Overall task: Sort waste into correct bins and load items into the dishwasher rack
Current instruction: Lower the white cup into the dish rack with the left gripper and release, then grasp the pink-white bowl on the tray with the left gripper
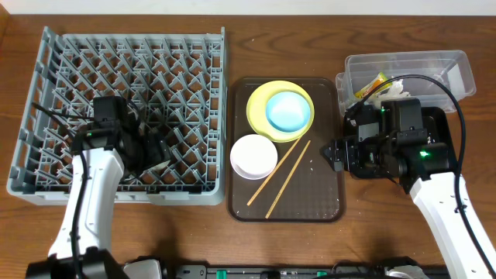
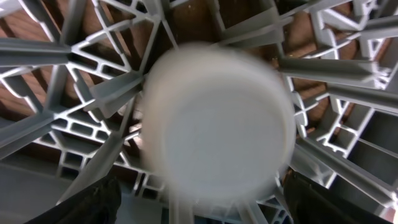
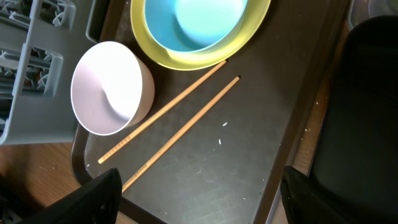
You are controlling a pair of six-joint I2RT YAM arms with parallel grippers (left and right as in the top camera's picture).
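Observation:
A small white cup (image 2: 217,118), blurred, fills the left wrist view bottom-up over the grey dishwasher rack (image 1: 77,70). My left gripper (image 2: 199,202) is open, its dark fingers (image 2: 93,199) standing clear of the cup's sides. My right gripper (image 3: 199,199) is open and empty over the right edge of the dark brown serving tray (image 1: 325,201). On that tray lie a white bowl (image 1: 253,156), a light blue bowl (image 1: 288,110) nested in the yellow-green plate (image 1: 260,97), and two chopsticks (image 1: 283,174). The snack wrapper (image 1: 372,84) and white tissue (image 1: 399,87) sit in the clear tub (image 1: 457,70).
The black tray bin (image 1: 440,120) lies under my right arm, just right of the serving tray. A few pale specks (image 3: 222,124) dot the serving tray near the chopsticks. In the right wrist view the rack's corner (image 3: 31,56) stands beside the white bowl (image 3: 112,87).

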